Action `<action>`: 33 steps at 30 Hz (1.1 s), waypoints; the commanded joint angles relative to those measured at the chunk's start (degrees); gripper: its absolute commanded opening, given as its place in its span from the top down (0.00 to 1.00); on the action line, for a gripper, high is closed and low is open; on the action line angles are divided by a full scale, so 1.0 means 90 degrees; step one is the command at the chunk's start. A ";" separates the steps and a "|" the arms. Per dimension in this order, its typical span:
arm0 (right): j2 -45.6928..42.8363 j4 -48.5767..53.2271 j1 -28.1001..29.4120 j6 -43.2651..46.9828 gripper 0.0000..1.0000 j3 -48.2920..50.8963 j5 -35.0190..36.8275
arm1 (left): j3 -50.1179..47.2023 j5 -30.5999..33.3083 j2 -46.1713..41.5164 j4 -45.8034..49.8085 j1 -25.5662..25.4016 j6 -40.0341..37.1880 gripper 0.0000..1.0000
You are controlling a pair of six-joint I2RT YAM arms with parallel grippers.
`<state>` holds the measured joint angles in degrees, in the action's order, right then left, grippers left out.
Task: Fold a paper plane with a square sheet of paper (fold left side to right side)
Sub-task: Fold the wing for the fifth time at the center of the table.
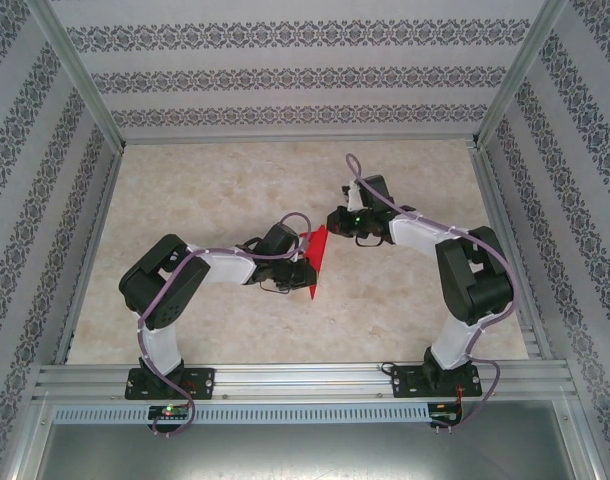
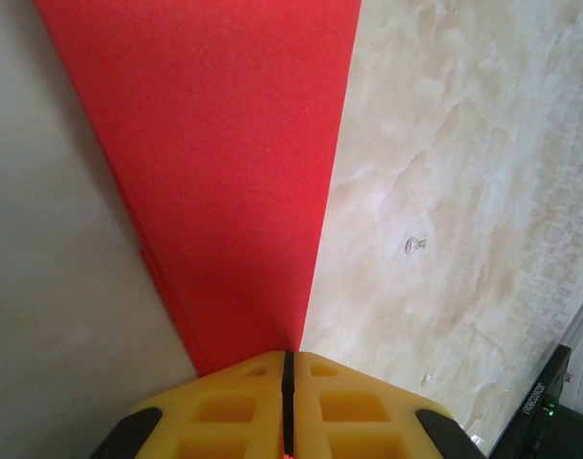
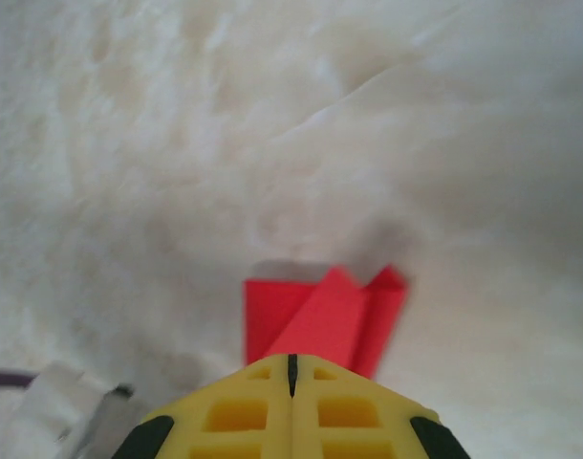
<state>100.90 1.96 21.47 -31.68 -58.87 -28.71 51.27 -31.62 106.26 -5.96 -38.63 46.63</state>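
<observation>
While both arms reach toward the middle of a pale beige marbled tabletop (image 1: 215, 190), a fold in a paper plane is under way.

On the left, the left gripper (image 1: 297, 270) sits low at the near end of a thin bright red sheet of paper (image 1: 316, 255), already narrowed to a long pointed sliver. In the left wrist view its yellow fingers (image 2: 225, 411) are pressed together, with a hint of red in the seam between them. The red sheet of paper (image 2: 234, 172) widens away from their tips, so they appear to pinch its narrow end.

In the centre, the paper lies between the two grippers, with the table bare around it.

On the right, the right gripper (image 1: 335, 222) is at the paper's far end. In the right wrist view its yellow fingers (image 3: 358, 411) are pressed tightly together, and layered red flaps (image 3: 315, 320) lie just beyond the tips. This view is blurred, so it is unclear whether the tips press on the paper or only hover at its edge.

Judging by the slim outline and stacked layers, the early folds look done. Pressing this lengthwise crease flat and shaping the wings probably remain.
</observation>
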 commanded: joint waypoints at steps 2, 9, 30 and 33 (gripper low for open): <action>0.0319 -0.0345 0.0340 -0.0481 1.00 0.0195 -0.0402 | -0.0077 0.0232 0.0303 0.0874 -0.0179 -0.0137 0.88; 0.0886 -0.0290 0.0475 -0.0566 1.00 0.0175 -0.0138 | -0.0066 0.0247 0.0206 0.0897 -0.0184 -0.0161 0.88; 0.1162 0.0358 0.0475 -0.0185 1.00 0.0076 0.0212 | -0.0115 -0.0535 -0.0453 0.0147 -0.0179 0.0189 0.82; 0.1171 0.0402 0.0475 -0.0160 1.00 0.0057 0.0224 | -0.0108 -0.0735 -0.0316 -0.0048 -0.0190 0.0282 0.82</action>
<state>109.82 1.26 25.74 -34.52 -58.06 -29.85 50.52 -35.62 102.39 -3.99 -39.40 47.72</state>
